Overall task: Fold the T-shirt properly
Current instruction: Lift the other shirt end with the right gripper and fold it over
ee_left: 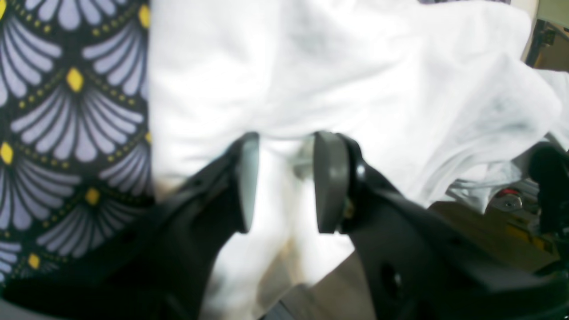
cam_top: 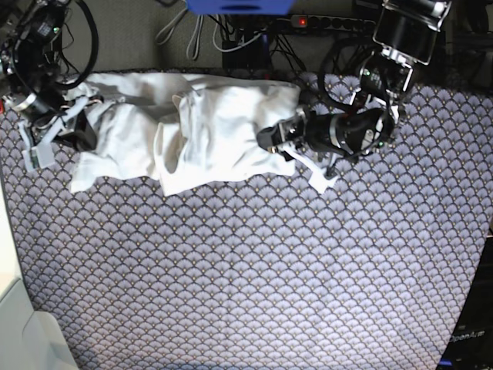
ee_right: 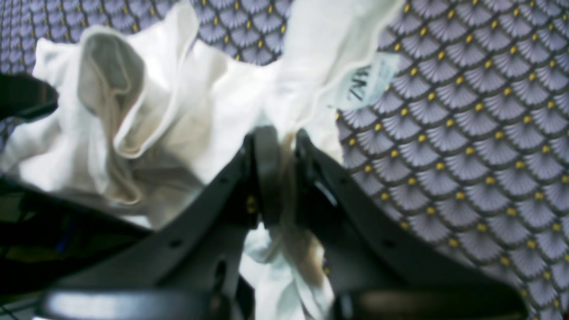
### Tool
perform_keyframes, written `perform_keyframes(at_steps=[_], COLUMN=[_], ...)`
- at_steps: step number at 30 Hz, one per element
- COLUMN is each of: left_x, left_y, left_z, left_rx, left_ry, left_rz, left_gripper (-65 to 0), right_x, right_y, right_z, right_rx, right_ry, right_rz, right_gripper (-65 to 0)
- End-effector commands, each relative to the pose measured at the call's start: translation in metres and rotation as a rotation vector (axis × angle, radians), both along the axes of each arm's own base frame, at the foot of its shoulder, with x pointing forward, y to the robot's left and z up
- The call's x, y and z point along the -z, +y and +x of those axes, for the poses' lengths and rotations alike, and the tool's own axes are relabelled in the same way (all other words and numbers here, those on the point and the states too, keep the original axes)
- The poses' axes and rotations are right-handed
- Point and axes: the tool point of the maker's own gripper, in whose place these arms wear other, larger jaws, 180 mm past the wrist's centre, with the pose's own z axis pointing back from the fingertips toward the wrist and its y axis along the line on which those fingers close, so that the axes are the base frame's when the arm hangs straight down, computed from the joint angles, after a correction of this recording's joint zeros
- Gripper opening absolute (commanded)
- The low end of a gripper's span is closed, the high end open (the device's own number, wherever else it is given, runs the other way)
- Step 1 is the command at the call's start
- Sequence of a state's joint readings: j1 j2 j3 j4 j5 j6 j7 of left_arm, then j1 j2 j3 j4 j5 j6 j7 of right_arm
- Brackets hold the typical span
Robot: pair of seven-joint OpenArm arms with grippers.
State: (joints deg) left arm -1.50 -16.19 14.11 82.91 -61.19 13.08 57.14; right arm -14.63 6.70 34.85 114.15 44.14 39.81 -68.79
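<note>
The white T-shirt [cam_top: 204,127] lies bunched and stretched sideways across the far part of the table. My right gripper [cam_top: 79,129] is at its left end. In the right wrist view this gripper [ee_right: 282,133] is shut on a fold of the T-shirt [ee_right: 186,111], with a small grey tag [ee_right: 364,82] just beyond the jaws. My left gripper [cam_top: 273,139] is at the shirt's right end. In the left wrist view its pads [ee_left: 329,182] stand partly apart, with nothing held between them and the T-shirt lying beyond.
A fan-patterned purple tablecloth [cam_top: 254,262] covers the table. Cables and a power strip [cam_top: 323,21] run along the back edge, beside a blue box [cam_top: 239,6]. A white ledge [cam_top: 19,331] borders the left front corner.
</note>
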Motion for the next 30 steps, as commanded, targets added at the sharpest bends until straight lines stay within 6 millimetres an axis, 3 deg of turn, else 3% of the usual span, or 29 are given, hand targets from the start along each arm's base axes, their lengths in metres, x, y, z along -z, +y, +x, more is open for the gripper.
perform_keyframes(at_steps=[1, 4, 8, 15, 22, 30], left_x=[0.005, 0.005, 0.005, 0.005, 0.004, 0.003], left_y=[0.017, 0.016, 0.017, 0.017, 0.015, 0.013], left_z=[0.01, 0.01, 0.01, 0.01, 0.01, 0.011], left_rx=[-0.038, -0.038, -0.038, -0.038, -0.039, -0.041], left_ry=[-0.024, -0.026, -0.026, -0.023, -0.024, -0.024], left_rz=[0.079, 0.077, 0.078, 0.079, 0.072, 0.062], left_gripper=[-42.9, -42.9, -42.9, -42.9, -42.9, -42.9], right_x=[-0.019, -0.028, -0.056, -0.089, -0.082, -0.071], right_y=[0.016, 0.044, 0.084, 0.125, 0.149, 0.199], right_z=[0.009, 0.009, 0.009, 0.0, -0.005, 0.005], right_rx=[-0.05, -0.13, -0.248, -0.385, -0.453, -0.515], right_ry=[-0.081, -0.106, -0.187, -0.258, -0.215, -0.202], right_rz=[0.057, 0.159, 0.351, 0.578, 0.597, 0.553], right_gripper=[-65.0, -65.0, -65.0, -65.0, -65.0, -65.0])
